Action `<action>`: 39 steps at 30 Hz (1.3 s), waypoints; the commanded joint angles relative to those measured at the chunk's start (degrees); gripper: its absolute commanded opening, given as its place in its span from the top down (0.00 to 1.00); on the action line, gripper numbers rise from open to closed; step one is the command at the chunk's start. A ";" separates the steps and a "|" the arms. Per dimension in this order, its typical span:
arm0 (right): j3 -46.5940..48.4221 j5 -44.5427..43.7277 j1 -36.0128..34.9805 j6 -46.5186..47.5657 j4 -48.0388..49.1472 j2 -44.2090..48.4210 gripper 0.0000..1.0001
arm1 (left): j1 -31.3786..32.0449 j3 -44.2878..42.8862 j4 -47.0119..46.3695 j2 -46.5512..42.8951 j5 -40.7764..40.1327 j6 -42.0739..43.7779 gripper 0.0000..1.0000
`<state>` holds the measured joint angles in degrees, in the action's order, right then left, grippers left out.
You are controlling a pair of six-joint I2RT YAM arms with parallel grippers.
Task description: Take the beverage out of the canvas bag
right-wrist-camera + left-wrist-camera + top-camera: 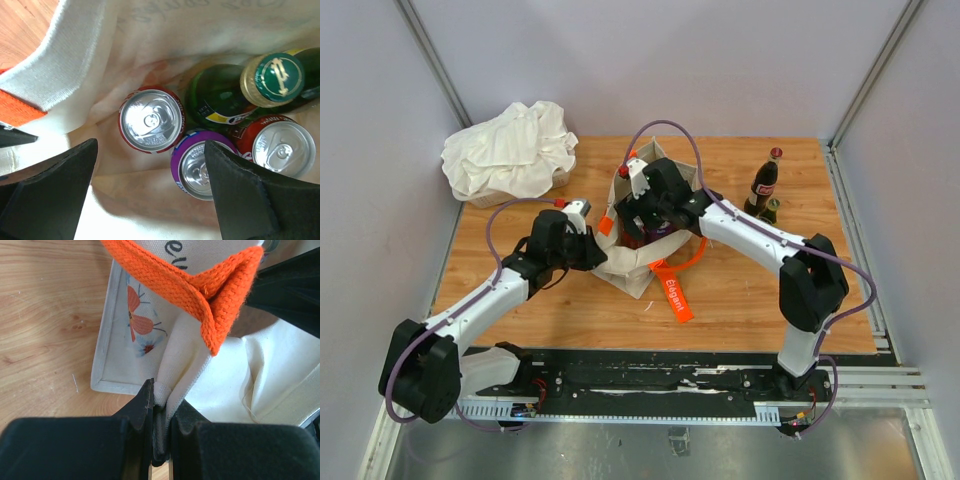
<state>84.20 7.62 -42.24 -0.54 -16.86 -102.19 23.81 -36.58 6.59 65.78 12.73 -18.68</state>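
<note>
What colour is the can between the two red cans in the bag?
The can is purple, silver on top; best seen in the right wrist view.

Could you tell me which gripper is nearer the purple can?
Right: the right gripper hangs open just above the purple can; the left gripper pinches the canvas bag at its rim.

- Top view was bright and even, with light from overhead; faint, soft-edged shadows lay on the table (pixel 740 290).
- Left wrist view was sharp on the canvas bag (pixel 220 365) weave; the left gripper (pixel 162 400) was black, its detail lost.
- Right wrist view: bag interior was dimmer and warm; glare sat on the can lids (pixel 151 119); the right gripper (pixel 150 150) was close and blurred.
</note>
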 commanded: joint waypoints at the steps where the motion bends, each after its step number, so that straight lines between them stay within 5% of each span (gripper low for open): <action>1: 3.28 1.21 -1.44 0.28 0.03 -2.11 0.12 | 0.62 0.89 3.96 2.23 -1.68 1.27 0.99; 39: 3.43 -0.71 -2.24 1.32 -4.36 -11.09 0.18 | 0.62 1.68 3.52 1.95 -2.21 0.25 0.99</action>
<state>89.36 7.49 -43.24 1.15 -17.12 -111.31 23.81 -36.60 6.07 66.57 12.53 -18.72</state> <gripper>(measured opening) 0.838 0.121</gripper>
